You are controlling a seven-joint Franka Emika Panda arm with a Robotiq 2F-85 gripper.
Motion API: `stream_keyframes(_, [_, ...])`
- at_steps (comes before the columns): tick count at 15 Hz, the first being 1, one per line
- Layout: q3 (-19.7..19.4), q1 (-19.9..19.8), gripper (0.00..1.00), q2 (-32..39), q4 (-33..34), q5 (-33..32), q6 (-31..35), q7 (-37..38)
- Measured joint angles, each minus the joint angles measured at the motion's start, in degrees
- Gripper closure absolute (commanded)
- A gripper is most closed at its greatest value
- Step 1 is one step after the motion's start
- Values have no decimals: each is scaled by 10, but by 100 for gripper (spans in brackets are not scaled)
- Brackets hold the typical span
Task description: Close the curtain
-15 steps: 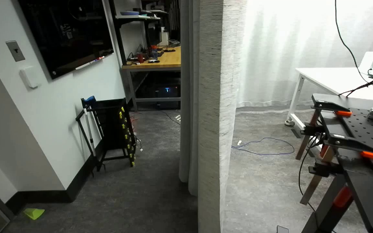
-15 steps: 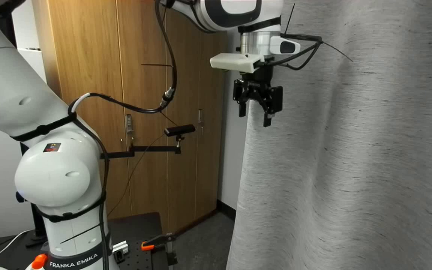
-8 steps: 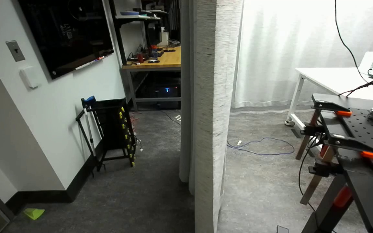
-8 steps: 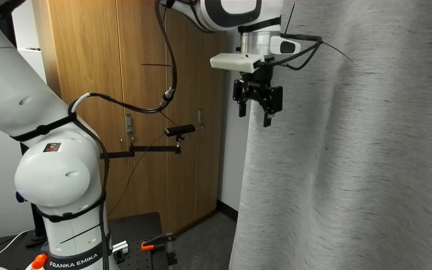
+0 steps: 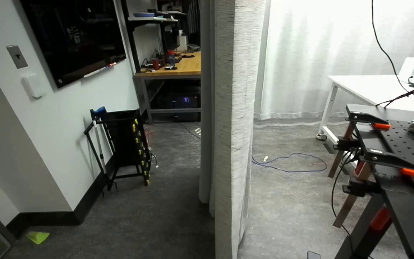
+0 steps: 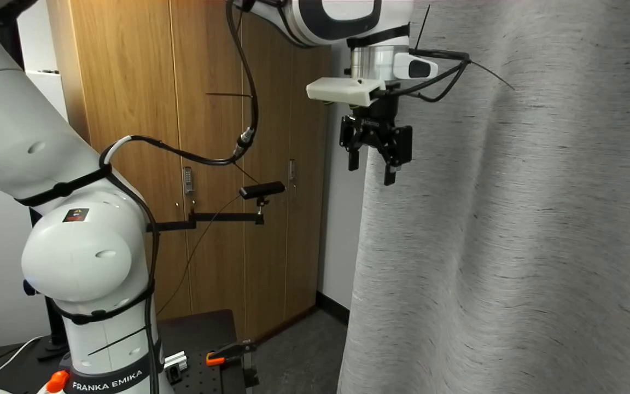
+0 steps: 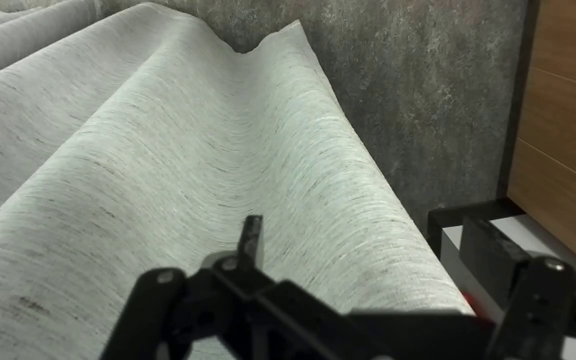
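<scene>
The curtain is tall light grey-beige cloth with fine streaks and deep vertical folds. It hangs in both exterior views (image 5: 241,126) (image 6: 512,230) and fills much of the wrist view (image 7: 218,125). My gripper (image 6: 372,168) points down with its fingers spread and nothing held, level with the curtain's free edge. In the wrist view the gripper (image 7: 371,245) has one finger over the cloth and the other past the edge, so the edge shows between them. I cannot tell whether either finger touches the cloth. The gripper is out of sight in an exterior view where only the room shows.
A white sheer curtain (image 5: 318,54) hangs behind a white table (image 5: 368,84). A black bench (image 5: 412,201) carries clamps. Wooden cabinets (image 6: 211,109) and a camera on a bracket (image 6: 262,190) stand near the arm. A black folded cart (image 5: 124,140) leans by the wall. A blue cable (image 5: 297,169) lies on the floor.
The curtain's hanging edge has swung left in an exterior view showing the room, and slightly right, away from the arm's base, in the view with the arm. The arm and gripper look unmoved.
</scene>
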Motion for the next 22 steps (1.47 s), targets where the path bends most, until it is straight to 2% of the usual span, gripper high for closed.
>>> stream_keyframes(14, [6,-3,0,1,-4,-3,2,0])
stream_keyframes(22, [31,7,0,-5,-6,-6,65,-37])
